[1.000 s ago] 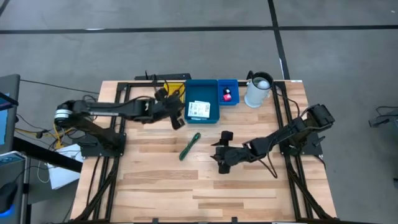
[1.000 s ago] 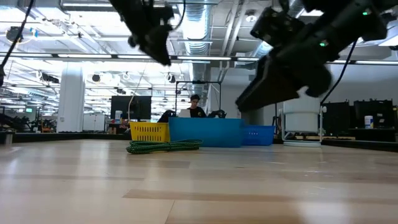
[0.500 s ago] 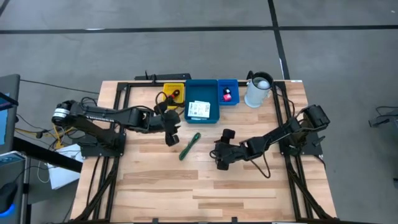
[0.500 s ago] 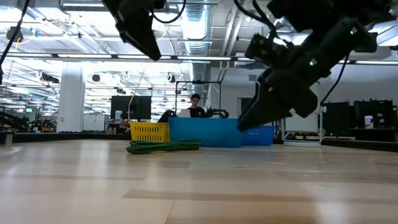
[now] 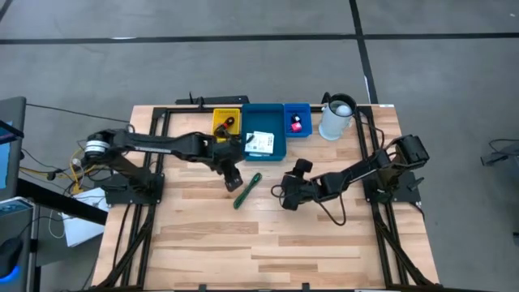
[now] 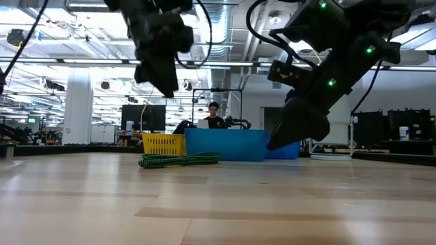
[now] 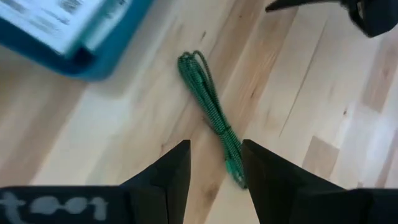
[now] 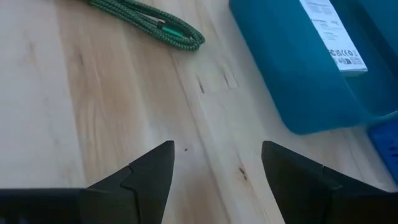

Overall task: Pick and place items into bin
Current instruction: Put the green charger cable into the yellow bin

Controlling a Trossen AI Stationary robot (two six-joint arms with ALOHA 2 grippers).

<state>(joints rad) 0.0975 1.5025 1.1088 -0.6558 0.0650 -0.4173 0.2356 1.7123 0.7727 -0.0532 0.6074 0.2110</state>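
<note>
The left gripper [image 5: 236, 179] hangs above the table [image 5: 203, 243] with its two fingers [image 7: 171, 171] parted and nothing between them. The green cord [image 5: 247, 191] lies bundled on the wood just beside it, at about 4 o'clock in the high view; in the left wrist view the cord [image 7: 211, 112] runs out ahead of the fingertips, apart from them.

The right gripper [image 5: 286, 197] hovers over the middle of the table, at 3 o'clock from the cord, released wide and empty; its fingers [image 8: 146, 171] frame bare wood, with the cord [image 8: 146, 22] farther ahead.

At 12 o'clock from the cord sits the big blue bin [image 5: 263, 154], holding a white printed packet [image 5: 259, 143]. A yellow bin [image 5: 219, 120] adjoins it at 9 o'clock, with a dark and red item inside. A small blue bin [image 5: 298, 110] adjoins it at 3 o'clock, with a pink piece [image 5: 296, 125] inside. A white jug [image 5: 336, 118] stands at 3 o'clock from that.

In the low view a person [image 6: 214, 116] sits far behind the bins.
</note>
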